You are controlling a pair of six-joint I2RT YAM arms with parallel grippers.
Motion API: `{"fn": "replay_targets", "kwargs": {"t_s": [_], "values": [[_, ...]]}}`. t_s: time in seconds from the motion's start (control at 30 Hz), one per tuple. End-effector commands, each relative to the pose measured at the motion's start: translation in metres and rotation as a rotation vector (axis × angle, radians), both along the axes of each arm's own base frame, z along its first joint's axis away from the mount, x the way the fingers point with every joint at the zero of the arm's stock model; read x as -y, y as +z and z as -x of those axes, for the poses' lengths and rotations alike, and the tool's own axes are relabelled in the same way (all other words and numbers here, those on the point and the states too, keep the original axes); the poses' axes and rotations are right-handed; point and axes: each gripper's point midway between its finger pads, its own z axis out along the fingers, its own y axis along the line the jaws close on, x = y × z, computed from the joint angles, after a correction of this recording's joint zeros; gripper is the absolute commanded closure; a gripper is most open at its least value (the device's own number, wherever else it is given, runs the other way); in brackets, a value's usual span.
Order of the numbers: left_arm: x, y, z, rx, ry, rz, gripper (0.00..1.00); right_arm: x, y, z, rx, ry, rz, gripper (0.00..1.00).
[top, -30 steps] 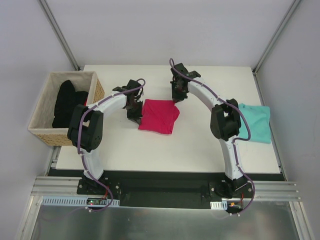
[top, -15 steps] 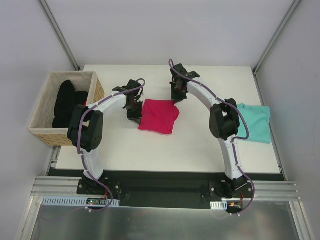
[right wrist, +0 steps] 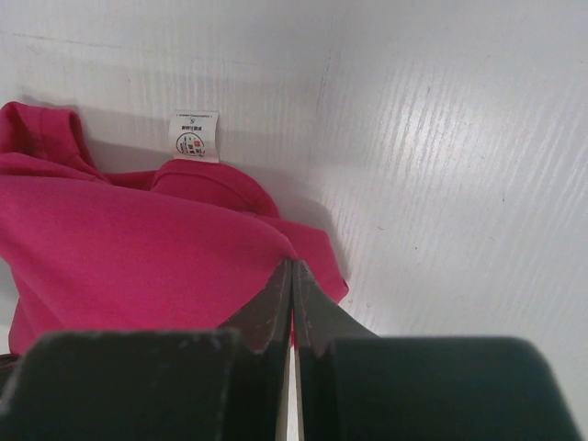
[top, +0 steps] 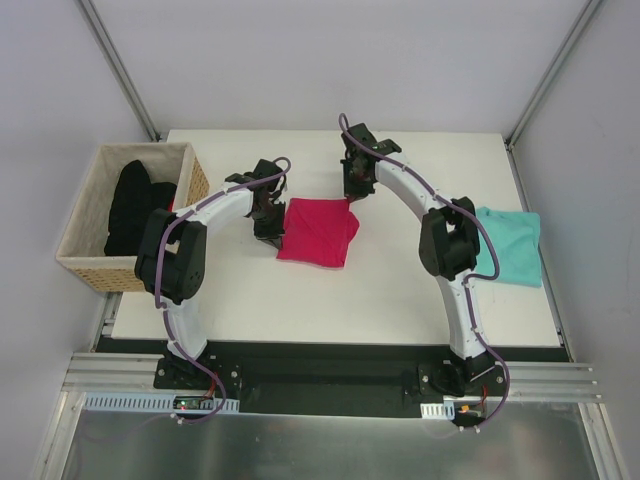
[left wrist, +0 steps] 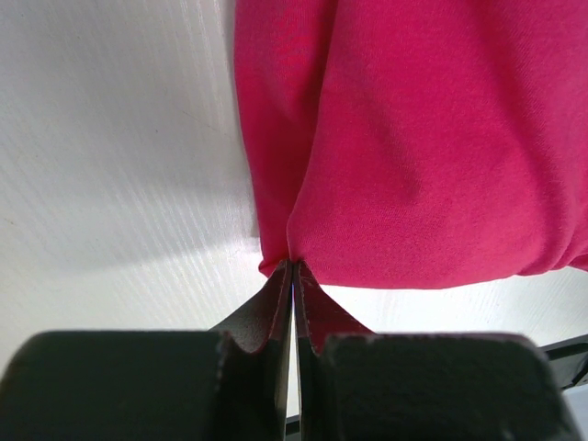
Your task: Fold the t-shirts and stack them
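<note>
Wicker basket (top: 95,272) holds a black garment (top: 130,205); pink t-shirt (top: 318,232) lies outside.

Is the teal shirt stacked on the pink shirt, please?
No, the teal shirt lies apart at the right edge of the table, the pink shirt at its middle.
</note>
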Motion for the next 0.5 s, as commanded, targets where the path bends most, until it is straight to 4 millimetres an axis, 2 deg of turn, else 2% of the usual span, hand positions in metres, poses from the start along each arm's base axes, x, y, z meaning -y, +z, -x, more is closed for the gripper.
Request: {"fn": "replay_targets", "kwargs": {"t_s": [0.0,0.47], "values": [[-0.01,0.011,-0.004,0.045,0.022,-0.019,1.0,0.009,0.018,-0.011,0.048,-0.016,0.011,0.99],[-0.021,0.01,0.001,0.053,0.046,-0.056,1.0,0.018,0.013,-0.011,0.044,-0.047,0.024,0.99]]}}
